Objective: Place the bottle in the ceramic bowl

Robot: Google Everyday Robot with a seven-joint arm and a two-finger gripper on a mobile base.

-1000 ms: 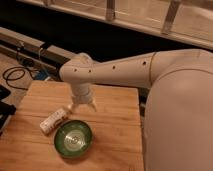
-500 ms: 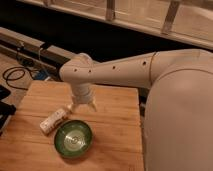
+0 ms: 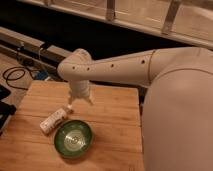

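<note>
End effector (image 3: 80, 101) is hanging fingers-down over the middle of the worktop, well above the wood. Its two fingers are spread well apart with just air between them, so it's got hold of nothing.

Closest to the camera is the round, shallow, glossy green ceramic bowl (image 3: 73, 138) with a darker rim and a pale ringed centre. It's sitting upright on the light wooden plank worktop (image 3: 115, 130).

Just beyond it, toward the left of the view, the small slim white plastic bottle (image 3: 53, 120) is lying on its side on the wood. It's angled so the pale cap points up toward the end effector. It's right beside the bowl's rim, but I can't tell if the two actually touch. The cap end sits pretty much under one of the fingers.

Behind that, the thick white robot arm (image 3: 115, 67) reaches in from the right, where the big white body fills that side. Further back on the left, a long grey metal rail (image 3: 20, 40) runs along, and a pale framework (image 3: 150, 20) crosses the top.
</note>
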